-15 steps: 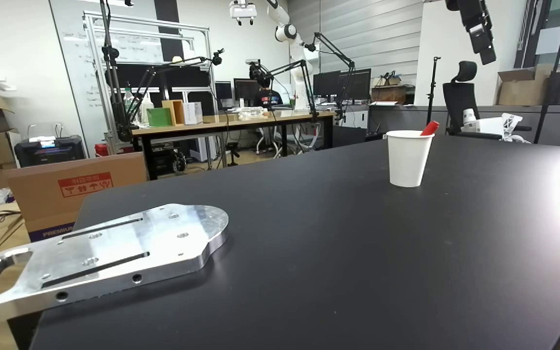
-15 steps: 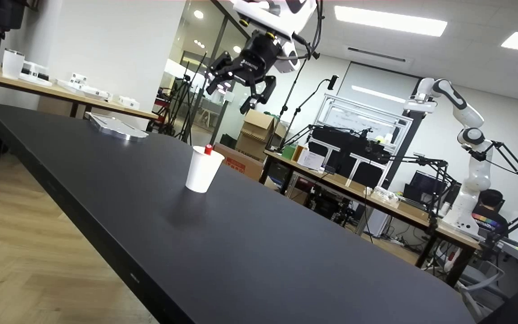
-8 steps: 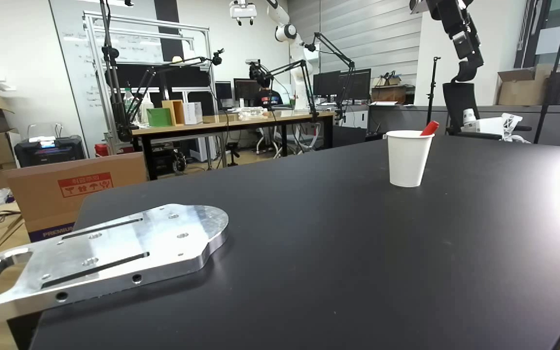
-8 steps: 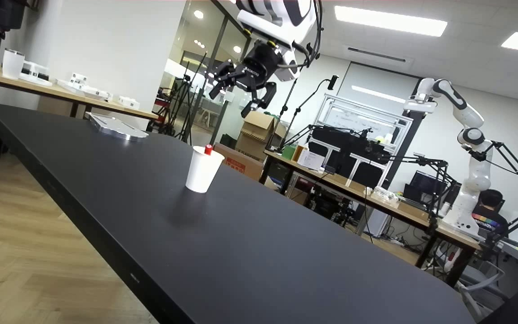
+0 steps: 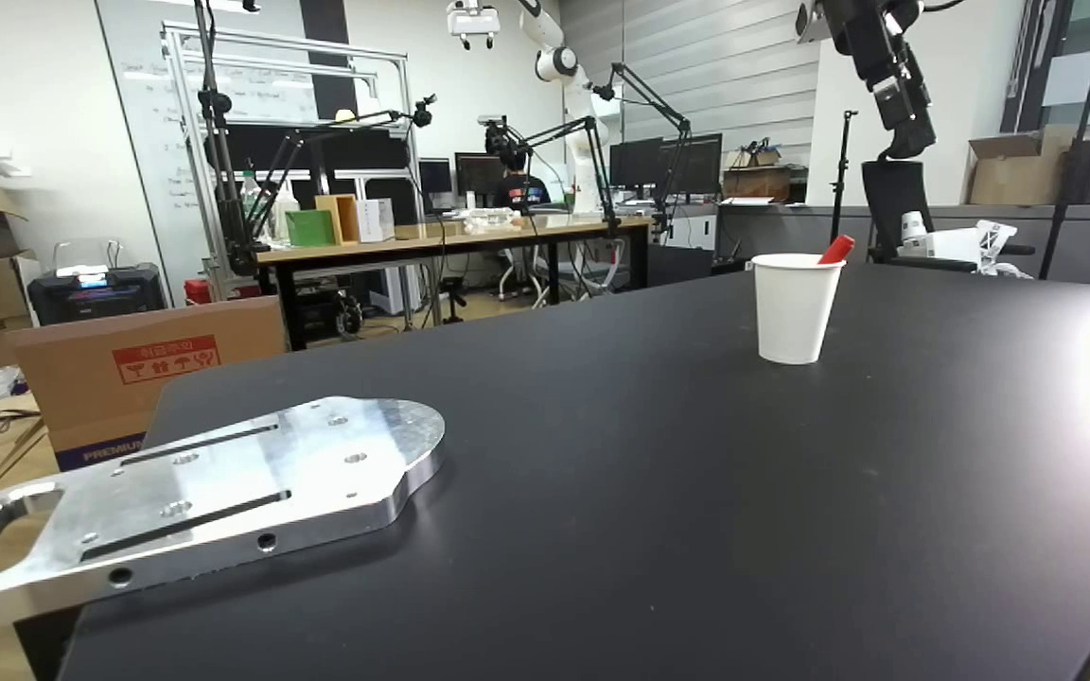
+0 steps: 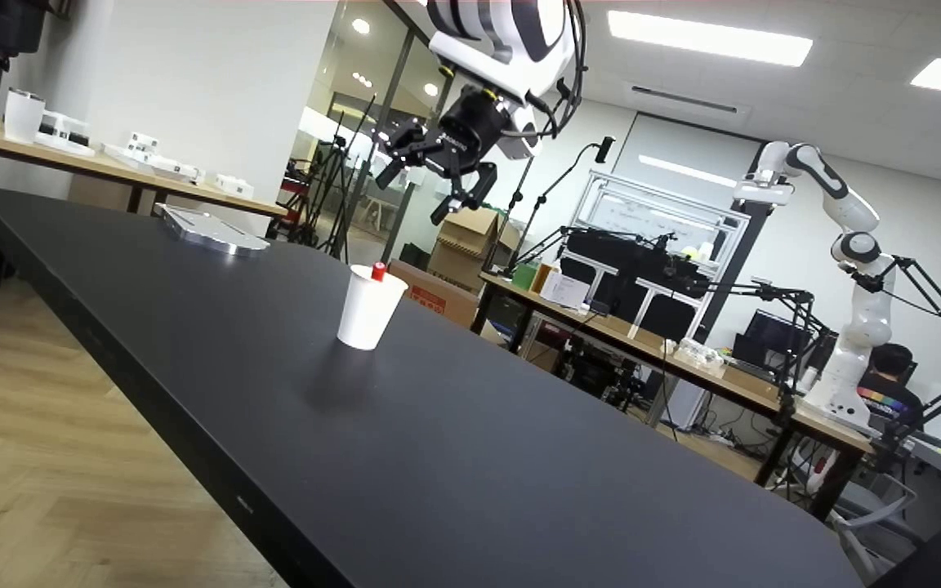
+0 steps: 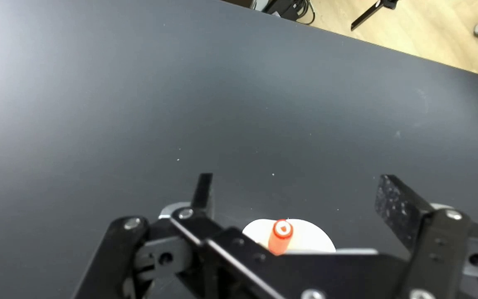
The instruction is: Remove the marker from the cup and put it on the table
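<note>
The fingers [image 7: 398, 207] hung released, spread wide apart, above the matte black surface [image 6: 470, 457]. Below and apart from them, the white paper cup [image 5: 791, 317] stood upright, the red-ended marker [image 7: 281, 237] leaning inside it, its end above the rim. Well away from the fingers lay a slotted metal plate [image 5: 261, 463].
</note>
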### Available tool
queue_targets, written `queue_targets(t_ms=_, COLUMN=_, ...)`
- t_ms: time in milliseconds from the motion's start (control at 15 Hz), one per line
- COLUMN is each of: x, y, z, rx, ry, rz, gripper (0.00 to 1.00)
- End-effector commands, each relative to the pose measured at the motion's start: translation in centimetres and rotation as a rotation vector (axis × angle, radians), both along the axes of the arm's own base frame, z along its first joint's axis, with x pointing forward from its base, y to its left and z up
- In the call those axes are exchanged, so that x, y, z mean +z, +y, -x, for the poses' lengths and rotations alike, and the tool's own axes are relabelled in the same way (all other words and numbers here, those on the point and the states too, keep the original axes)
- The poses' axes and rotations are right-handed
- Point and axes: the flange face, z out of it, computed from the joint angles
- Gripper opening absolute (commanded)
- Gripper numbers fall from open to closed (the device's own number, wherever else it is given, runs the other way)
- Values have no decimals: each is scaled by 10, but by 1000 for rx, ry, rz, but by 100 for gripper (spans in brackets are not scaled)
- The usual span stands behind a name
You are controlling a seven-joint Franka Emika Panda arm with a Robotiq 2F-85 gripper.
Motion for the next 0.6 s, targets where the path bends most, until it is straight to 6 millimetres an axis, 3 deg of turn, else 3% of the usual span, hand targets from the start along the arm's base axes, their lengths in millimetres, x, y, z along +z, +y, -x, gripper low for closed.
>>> queue_targets(t_ms=0, x=-16, y=-6, z=-15, rx=-48, ry=-27, rz=-41, gripper=100)
queue_targets(t_ms=533, x=-55, y=-6, z=-36, rx=-112, ry=-23, rz=-138, gripper=100)
